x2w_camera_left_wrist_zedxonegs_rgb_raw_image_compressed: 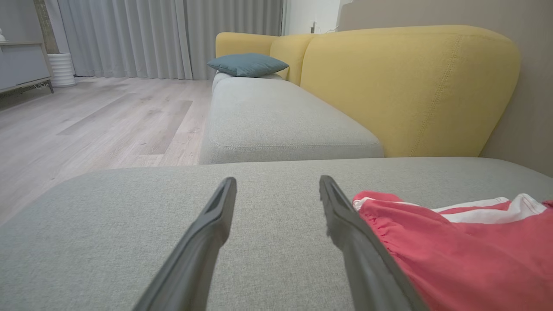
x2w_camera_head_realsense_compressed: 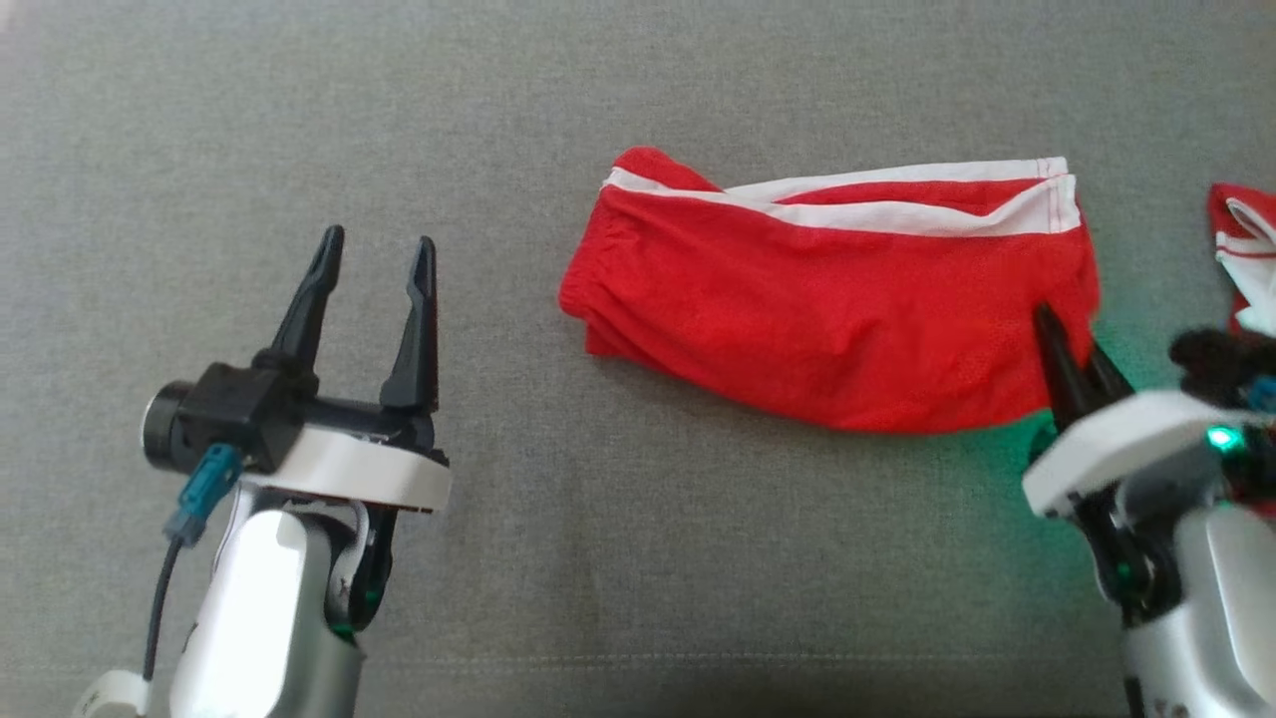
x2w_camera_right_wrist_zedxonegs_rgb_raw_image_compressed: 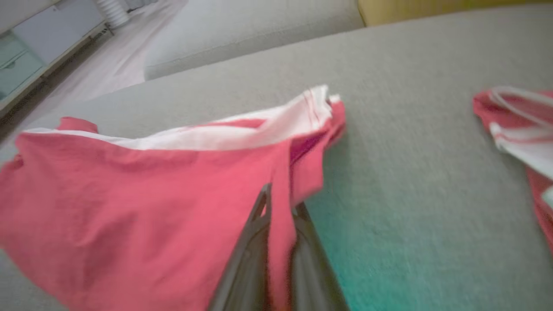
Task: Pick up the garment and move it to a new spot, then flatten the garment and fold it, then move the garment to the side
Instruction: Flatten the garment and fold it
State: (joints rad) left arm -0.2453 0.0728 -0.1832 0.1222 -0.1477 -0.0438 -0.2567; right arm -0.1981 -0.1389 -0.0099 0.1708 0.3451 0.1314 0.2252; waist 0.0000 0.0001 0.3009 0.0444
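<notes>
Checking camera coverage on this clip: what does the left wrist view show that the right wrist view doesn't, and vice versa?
Left wrist view: the open left end effector, a blue cushion, grey curtains. Right wrist view: the right end effector shut on the edge of the red garment, plus a second red-and-white garment. Shared: the red garment on the grey seat.

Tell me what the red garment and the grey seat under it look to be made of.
Red garment: thin, limp knit, probably synthetic sports mesh; matte, with a fine pinhole texture and soft folds. Grey seat cushion: woven upholstery cloth, matte and heathered; a coarse weave and a stitched seam show.
</notes>
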